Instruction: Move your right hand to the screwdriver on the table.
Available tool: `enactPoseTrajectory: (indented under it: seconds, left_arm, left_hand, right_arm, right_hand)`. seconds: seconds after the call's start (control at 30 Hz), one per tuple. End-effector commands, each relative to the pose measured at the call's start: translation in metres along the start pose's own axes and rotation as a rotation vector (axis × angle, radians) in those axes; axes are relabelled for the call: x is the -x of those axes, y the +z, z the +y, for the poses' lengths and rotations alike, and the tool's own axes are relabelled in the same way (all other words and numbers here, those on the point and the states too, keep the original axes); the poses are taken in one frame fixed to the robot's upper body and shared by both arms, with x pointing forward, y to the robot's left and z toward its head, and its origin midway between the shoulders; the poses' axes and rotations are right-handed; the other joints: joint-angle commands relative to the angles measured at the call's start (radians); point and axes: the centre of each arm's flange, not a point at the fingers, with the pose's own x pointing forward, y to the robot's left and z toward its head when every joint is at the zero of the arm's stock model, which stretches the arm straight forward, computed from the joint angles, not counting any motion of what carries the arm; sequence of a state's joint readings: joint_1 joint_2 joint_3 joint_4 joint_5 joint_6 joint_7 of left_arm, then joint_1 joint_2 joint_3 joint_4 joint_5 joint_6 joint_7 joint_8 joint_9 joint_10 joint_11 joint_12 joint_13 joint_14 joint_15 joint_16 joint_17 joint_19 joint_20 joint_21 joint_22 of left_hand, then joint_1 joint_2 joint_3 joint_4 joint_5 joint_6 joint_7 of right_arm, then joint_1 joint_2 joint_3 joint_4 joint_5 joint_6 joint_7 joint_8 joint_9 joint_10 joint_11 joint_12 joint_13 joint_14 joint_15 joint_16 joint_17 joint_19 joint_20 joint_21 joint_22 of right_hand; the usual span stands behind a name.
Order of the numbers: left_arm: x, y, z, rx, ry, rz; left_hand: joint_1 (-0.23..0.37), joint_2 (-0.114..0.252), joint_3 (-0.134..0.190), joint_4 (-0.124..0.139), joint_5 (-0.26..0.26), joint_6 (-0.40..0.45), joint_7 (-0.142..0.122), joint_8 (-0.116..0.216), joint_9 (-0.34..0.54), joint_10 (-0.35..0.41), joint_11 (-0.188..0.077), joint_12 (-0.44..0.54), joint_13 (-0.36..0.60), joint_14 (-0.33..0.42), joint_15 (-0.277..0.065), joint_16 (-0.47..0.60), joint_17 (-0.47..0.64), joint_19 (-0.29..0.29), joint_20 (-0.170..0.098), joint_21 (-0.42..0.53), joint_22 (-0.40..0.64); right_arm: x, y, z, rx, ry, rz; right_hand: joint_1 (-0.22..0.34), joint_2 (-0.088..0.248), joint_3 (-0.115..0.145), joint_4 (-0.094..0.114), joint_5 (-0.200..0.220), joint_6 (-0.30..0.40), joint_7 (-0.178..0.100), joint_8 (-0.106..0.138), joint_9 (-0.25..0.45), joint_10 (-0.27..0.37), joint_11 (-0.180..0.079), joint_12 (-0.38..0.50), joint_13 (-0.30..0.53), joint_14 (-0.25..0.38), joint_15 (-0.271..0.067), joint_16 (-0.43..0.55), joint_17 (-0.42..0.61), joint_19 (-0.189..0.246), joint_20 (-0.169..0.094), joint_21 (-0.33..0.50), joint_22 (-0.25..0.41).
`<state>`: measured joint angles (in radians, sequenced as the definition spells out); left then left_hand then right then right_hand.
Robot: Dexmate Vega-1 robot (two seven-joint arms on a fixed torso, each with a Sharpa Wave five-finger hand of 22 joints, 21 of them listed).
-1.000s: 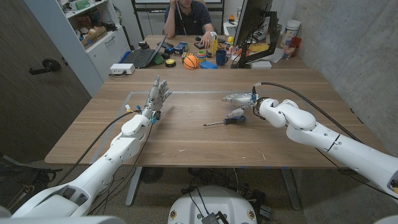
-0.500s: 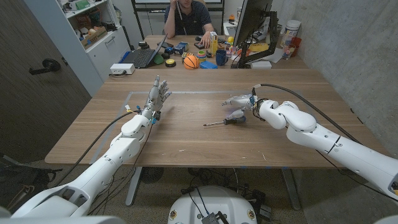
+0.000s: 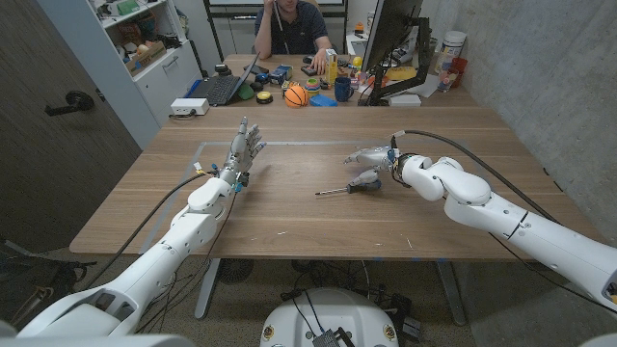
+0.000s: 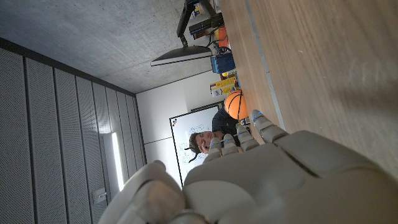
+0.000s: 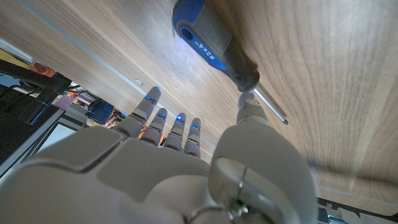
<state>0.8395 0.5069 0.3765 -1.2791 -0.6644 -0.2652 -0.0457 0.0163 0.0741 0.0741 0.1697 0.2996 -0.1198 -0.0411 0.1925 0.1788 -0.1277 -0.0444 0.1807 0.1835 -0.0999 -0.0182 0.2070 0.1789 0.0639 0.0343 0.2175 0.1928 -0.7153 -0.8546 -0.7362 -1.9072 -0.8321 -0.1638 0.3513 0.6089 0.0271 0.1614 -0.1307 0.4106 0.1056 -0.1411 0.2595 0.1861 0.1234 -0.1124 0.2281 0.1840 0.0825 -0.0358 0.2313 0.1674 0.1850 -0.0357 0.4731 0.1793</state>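
Observation:
The screwdriver (image 3: 351, 188), with a blue and black handle and a thin metal shaft, lies on the wooden table (image 3: 289, 217) right of the middle, its tip pointing toward the robot's left. My right hand (image 3: 370, 164) sits just behind and over the handle, fingers spread and holding nothing. In the right wrist view the handle (image 5: 208, 45) lies just beyond the fingertips (image 5: 177, 121), and the thumb reaches close to where the shaft begins. I cannot tell whether it touches. My left hand (image 3: 244, 148) stands far off with fingers stretched and empty; its palm (image 4: 261, 180) shows in the left wrist view.
Along the table's far edge stand an orange ball (image 3: 296, 95), a laptop (image 3: 220, 89), a blue mug (image 3: 343, 89), a monitor (image 3: 390, 39) and small clutter. A person (image 3: 294, 24) sits behind it. A white box (image 3: 190, 106) lies at the far left.
My right hand has edged slightly lower and closer to the screwdriver's handle. The screwdriver and my left arm have stayed put.

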Motion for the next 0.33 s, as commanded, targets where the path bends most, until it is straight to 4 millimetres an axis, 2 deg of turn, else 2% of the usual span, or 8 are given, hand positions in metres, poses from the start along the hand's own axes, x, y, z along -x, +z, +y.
enactPoseTrajectory:
  seconds: [0.03, 0.33]
  left_arm:
    - [-0.0017, 0.0009, -0.0005, -0.003, -0.003, 0.003]
    - [-0.0046, 0.0003, -0.0016, -0.003, -0.006, 0.007]
  left_hand:
    - [-0.007, 0.033, -0.006, -0.001, 0.007, -0.004, -0.001, -0.001, 0.006, -0.006, 0.002, 0.006, 0.003, -0.006, -0.001, 0.003, 0.004, 0.008, -0.001, 0.0, 0.003]
    - [-0.007, 0.034, -0.007, -0.001, 0.007, -0.003, 0.0, 0.0, 0.006, -0.005, 0.002, 0.006, 0.003, -0.006, 0.0, 0.003, 0.004, 0.008, 0.0, 0.0, 0.003]
  right_arm:
    - [-0.0008, -0.0013, 0.0003, -0.01, -0.013, -0.004]
    - [-0.0024, -0.003, -0.0003, -0.018, -0.015, -0.005]
  right_hand:
    - [0.01, 0.001, -0.006, 0.001, 0.008, 0.007, -0.004, -0.001, 0.002, 0.002, 0.001, -0.002, 0.002, 0.005, -0.099, -0.006, 0.004, 0.007, 0.004, -0.002, 0.005]
    - [0.012, 0.006, -0.011, 0.005, 0.01, 0.004, -0.003, -0.007, 0.002, -0.003, 0.006, -0.01, 0.002, -0.005, -0.097, -0.014, 0.004, 0.0, 0.005, -0.008, 0.005]
